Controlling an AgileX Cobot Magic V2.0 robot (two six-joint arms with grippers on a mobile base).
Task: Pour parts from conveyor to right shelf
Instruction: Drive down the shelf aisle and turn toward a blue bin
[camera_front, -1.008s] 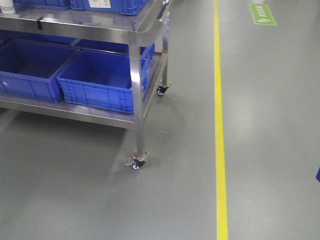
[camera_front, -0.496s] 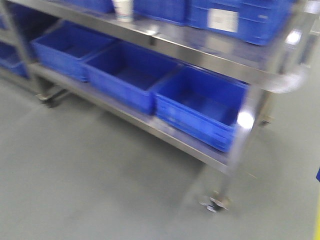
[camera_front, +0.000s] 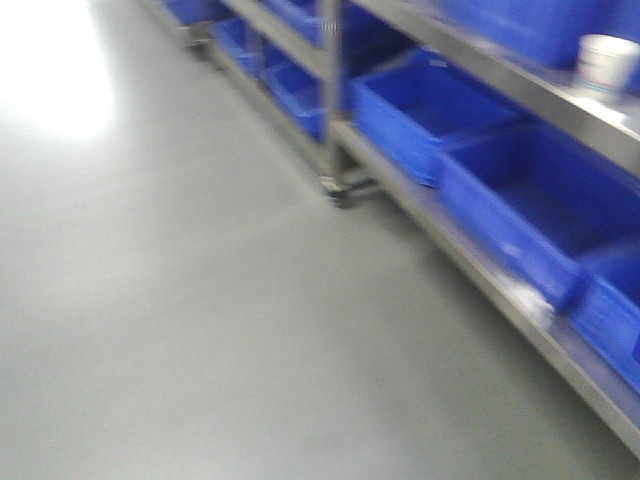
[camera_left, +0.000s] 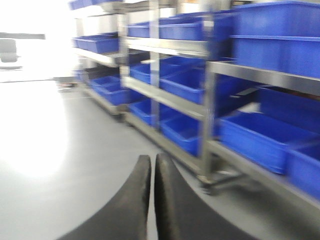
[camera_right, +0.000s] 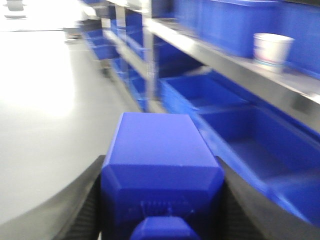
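A bright-blue part (camera_right: 157, 145) with a notched knob on its near face sits between the dark fingers of my right gripper (camera_right: 161, 162), which is shut on it. The right shelf (camera_right: 225, 62), a steel rack holding deep-blue bins (camera_right: 240, 130), runs along the right just beyond the part. In the left wrist view my left gripper (camera_left: 152, 157) is shut with nothing between its fingers, above grey floor, with the shelf (camera_left: 207, 125) to its right. The front view shows the shelf (camera_front: 480, 265) and its bins (camera_front: 540, 200) on the right. The conveyor is out of view.
A white cup stands on the top tier (camera_front: 606, 62) (camera_right: 270, 49). A caster foot (camera_front: 338, 190) of the rack stands on the grey floor (camera_front: 200, 300). More racks with blue bins (camera_left: 100, 44) continue into the distance. All views are motion-blurred.
The front view has swung: the shelf's end post and the yellow floor line have left the picture, and the shelf now runs along the right side.
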